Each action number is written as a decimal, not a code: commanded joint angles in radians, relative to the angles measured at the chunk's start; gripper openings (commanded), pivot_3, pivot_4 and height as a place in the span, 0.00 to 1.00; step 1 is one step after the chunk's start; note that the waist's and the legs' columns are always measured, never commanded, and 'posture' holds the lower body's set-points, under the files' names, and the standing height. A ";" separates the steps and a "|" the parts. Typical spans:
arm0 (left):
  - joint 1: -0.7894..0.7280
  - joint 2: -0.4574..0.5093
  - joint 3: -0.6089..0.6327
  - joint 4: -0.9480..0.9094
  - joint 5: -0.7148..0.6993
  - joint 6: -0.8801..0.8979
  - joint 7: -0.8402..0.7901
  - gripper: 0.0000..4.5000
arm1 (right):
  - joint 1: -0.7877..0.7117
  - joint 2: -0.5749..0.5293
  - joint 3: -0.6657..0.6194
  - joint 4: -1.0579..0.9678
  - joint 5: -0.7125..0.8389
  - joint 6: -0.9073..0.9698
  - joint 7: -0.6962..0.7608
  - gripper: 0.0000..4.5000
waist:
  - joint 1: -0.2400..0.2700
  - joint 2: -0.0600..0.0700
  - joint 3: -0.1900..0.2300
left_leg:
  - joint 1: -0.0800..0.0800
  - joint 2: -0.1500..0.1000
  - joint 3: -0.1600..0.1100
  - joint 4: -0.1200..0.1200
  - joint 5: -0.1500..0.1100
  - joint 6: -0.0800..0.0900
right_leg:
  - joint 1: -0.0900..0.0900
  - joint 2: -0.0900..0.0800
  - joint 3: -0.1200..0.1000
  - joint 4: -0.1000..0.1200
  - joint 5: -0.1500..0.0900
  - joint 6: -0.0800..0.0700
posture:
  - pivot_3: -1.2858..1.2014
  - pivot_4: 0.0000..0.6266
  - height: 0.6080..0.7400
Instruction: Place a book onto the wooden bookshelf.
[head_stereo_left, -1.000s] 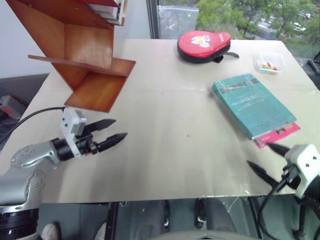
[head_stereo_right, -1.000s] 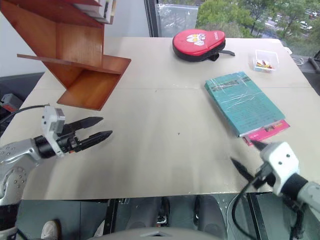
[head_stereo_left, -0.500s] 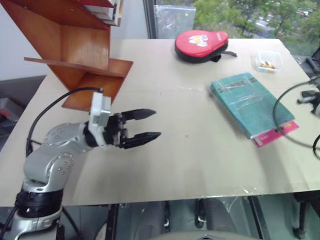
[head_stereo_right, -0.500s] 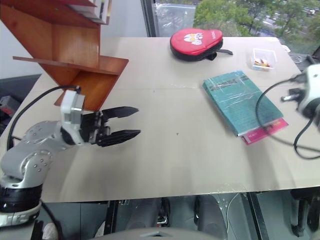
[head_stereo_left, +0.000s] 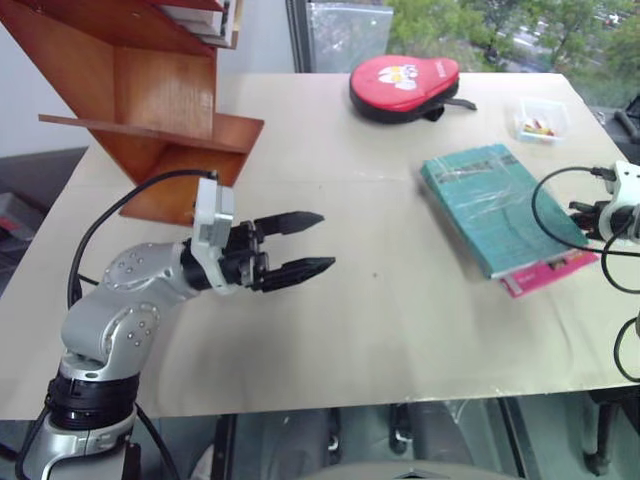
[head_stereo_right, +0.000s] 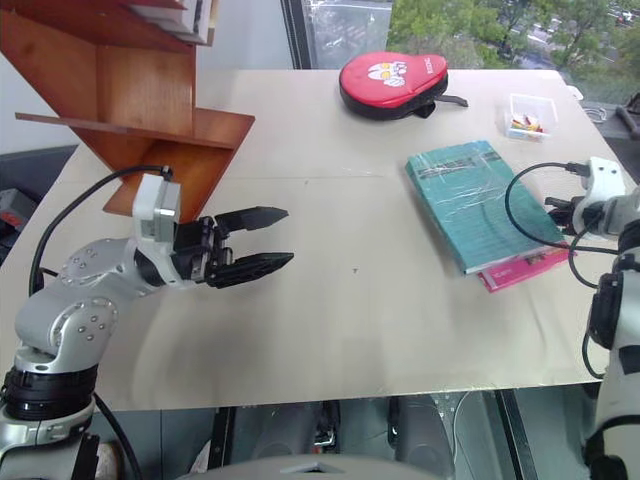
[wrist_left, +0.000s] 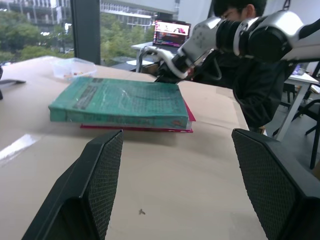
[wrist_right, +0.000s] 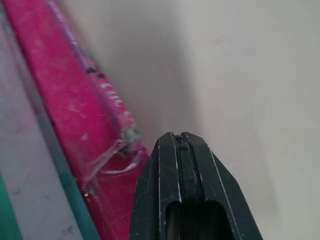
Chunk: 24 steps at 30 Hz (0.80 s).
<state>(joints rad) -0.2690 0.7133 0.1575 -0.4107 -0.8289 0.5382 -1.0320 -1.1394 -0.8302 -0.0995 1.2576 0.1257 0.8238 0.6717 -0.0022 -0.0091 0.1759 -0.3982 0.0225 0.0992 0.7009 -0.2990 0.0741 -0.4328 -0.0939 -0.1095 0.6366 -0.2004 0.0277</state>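
Glossy, plastic-wrapped teal book (head_stereo_left: 497, 208) lies flat atop a pink book (head_stereo_left: 553, 271) at the bench's (head_stereo_left: 380, 330) 3 o'clock. Right gripper (wrist_right: 182, 142), fingers pressed together, sits beside the pink corner. Left gripper (head_stereo_left: 309, 243) gapes wide mid-bench. Polished slanted wooden bookshelf (head_stereo_left: 150, 90) stands at 10 o'clock.

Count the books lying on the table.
2: the teal-green book on the table's right side, and a pink book beneath it. More books may stand atop the wooden bookshelf.

Left hand (head_stereo_left: 318, 243) level, fingers spread; right hand (wrist_right: 182, 141) pressed closed.
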 joint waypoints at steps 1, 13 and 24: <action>0.005 0.018 0.045 -0.050 -0.024 0.002 0.017 0.81 | -0.027 -0.002 0.040 0.012 -0.033 0.014 0.170 0.01 | -0.007 0.000 0.000 | 0.000 0.000 0.000 0.000 0.000 0.000 | 0.000 0.000 0.000 0.000 0.000 0.000 | 0.52 0.24 1.00; 0.027 0.029 0.065 -0.058 -0.022 0.011 0.028 0.81 | 0.020 0.072 0.089 -0.119 -0.023 0.074 0.470 0.01 | -0.015 0.001 0.000 | 0.002 0.000 0.001 0.002 0.000 -0.001 | 0.000 -0.001 0.002 0.004 0.000 0.000 | 0.52 0.24 1.00; 0.030 0.041 0.065 -0.052 -0.022 0.012 0.022 0.81 | 0.059 0.124 -0.106 0.000 0.014 -0.178 -0.011 0.01 | -0.014 0.000 0.000 | 0.002 -0.001 0.000 0.002 0.000 -0.001 | 0.001 -0.002 0.000 0.004 0.000 0.000 | 0.52 0.24 1.00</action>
<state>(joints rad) -0.2348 0.7414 0.1953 -0.4246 -0.8298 0.5560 -1.0053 -1.0913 -0.7133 -0.1849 1.2383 0.1342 0.6932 0.7207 -0.0166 -0.0087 0.1760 -0.3951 0.0219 0.0994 0.7033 -0.2984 0.0730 -0.4314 -0.0954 -0.1093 0.6410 -0.2004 0.0276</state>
